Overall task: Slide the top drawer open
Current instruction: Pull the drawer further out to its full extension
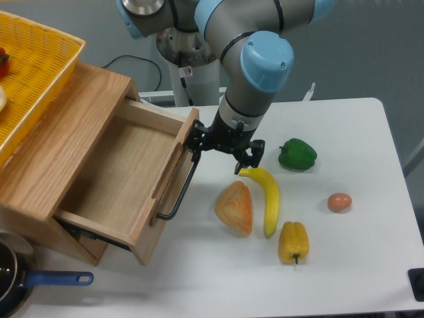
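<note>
The top drawer (112,173), light oak with an empty inside, stands pulled well out of the wooden cabinet (63,132) toward the right. Its long black bar handle (180,193) runs along the front panel. My gripper (225,150) hangs at the far end of that handle with its fingers spread open. The left finger (196,142) sits against the bar's upper end, hooked behind it. The right finger (256,154) is high above the tip of a banana (267,195).
A yellow basket (33,73) rests on the cabinet top. On the white table lie a bread piece (236,207), a green pepper (297,154), a yellow pepper (293,242) and an egg (339,202). A pot with a blue handle (56,279) sits at front left.
</note>
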You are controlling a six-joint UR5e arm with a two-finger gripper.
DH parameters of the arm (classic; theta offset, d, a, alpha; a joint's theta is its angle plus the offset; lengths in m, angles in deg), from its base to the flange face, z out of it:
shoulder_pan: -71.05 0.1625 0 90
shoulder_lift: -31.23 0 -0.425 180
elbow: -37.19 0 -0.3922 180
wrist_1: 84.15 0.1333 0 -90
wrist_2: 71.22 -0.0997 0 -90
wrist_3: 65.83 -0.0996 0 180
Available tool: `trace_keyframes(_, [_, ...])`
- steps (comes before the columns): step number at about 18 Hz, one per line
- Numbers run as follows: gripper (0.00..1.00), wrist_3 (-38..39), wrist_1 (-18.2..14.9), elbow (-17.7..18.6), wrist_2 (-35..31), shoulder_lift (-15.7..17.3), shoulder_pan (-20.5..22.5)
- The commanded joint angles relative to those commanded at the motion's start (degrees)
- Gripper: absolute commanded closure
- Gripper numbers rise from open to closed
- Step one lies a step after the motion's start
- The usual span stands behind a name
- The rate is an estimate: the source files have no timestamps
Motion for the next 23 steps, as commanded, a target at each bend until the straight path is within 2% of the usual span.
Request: trace_keyframes(23, [0.00,-0.44,-0.09,-0.18,0.00,-0.09,1.49])
